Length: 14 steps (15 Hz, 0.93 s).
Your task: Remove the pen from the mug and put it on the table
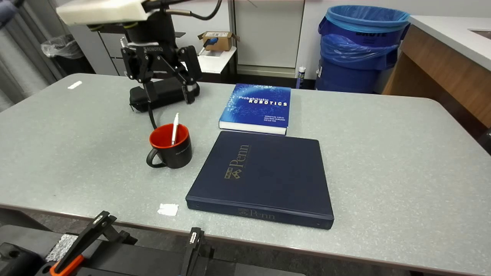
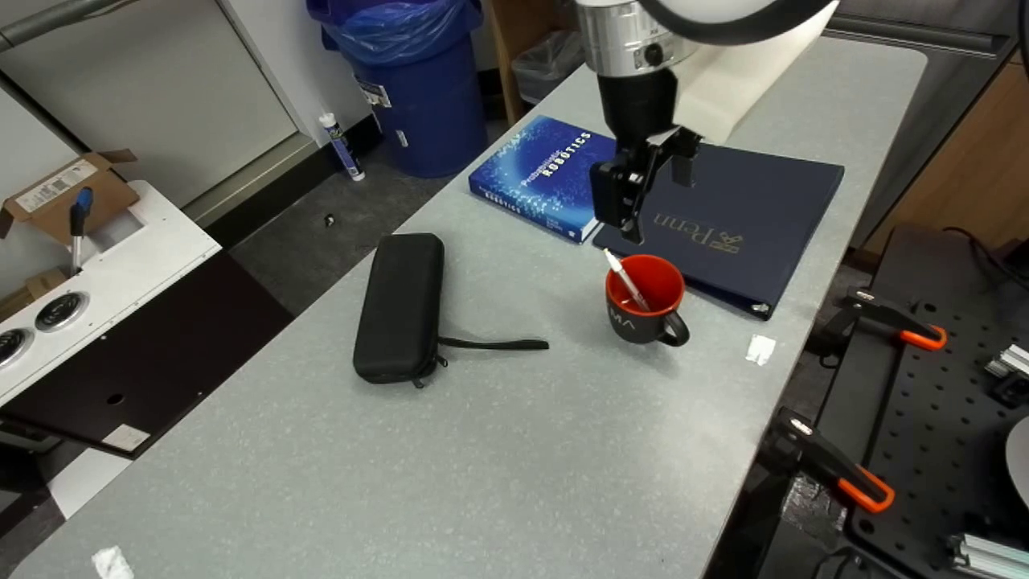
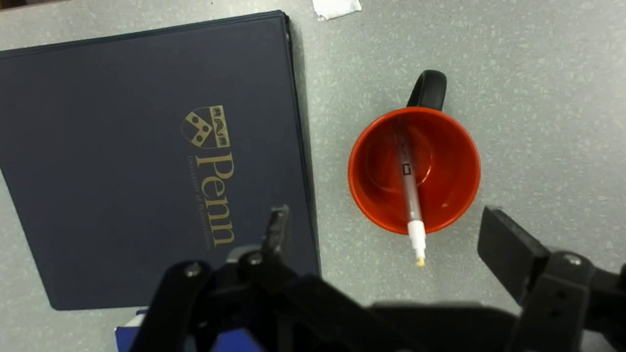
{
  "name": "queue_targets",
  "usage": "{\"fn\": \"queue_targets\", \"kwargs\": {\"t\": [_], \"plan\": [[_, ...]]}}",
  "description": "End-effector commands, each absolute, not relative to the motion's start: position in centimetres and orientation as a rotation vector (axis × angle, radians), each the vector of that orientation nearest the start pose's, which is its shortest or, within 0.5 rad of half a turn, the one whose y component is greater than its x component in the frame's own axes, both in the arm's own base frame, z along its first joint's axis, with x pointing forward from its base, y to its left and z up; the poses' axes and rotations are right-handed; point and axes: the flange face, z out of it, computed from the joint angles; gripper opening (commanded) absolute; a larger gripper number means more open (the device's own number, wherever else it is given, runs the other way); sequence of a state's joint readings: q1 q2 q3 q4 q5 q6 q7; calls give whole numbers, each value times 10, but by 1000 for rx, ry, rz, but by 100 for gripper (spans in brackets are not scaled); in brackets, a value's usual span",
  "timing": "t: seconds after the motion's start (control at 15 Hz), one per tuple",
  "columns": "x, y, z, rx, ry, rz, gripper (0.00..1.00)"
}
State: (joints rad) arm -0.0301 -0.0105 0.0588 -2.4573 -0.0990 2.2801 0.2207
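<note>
The pen [image 3: 412, 196] leans in the mug [image 1: 177, 155], below the empty pincer [image 1: 170, 97]

In the wrist view the mug lies just beyond the fingers [image 3: 509, 244], and the pen's free end juts over the rim toward the pincer, showing between the two fingers, a little off the middle, on the side away from the binder [image 3: 122, 171]. The pen's long axis runs nearly square to the line on which the fingers would meet, so closing straight in should pinch the barrel crosswise, with little turning. Those fingers stand wide apart, holding nothing. How far below the free end sits I cannot tell; the next move likely calls for coming down over it, then lifting the pen out before setting it on the bench [image 1: 96, 161].
</note>
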Motion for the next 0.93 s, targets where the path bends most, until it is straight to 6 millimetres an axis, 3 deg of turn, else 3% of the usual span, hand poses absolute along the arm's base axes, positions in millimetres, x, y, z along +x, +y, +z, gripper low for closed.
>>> {"fn": "queue_targets", "kwargs": {"t": [0.0,0.27,0.6,0.67,0.73,0.87], "plan": [[486,15,252,-3225,250,315,100],[500,20,231,-3208,221,342,100],[513,30,223,-3199,191,309,100],[514,33,222,-3194,180,319,90],[513,35,223,-3192,174,325,74],[513,39,224,-3186,161,334,58]]}}
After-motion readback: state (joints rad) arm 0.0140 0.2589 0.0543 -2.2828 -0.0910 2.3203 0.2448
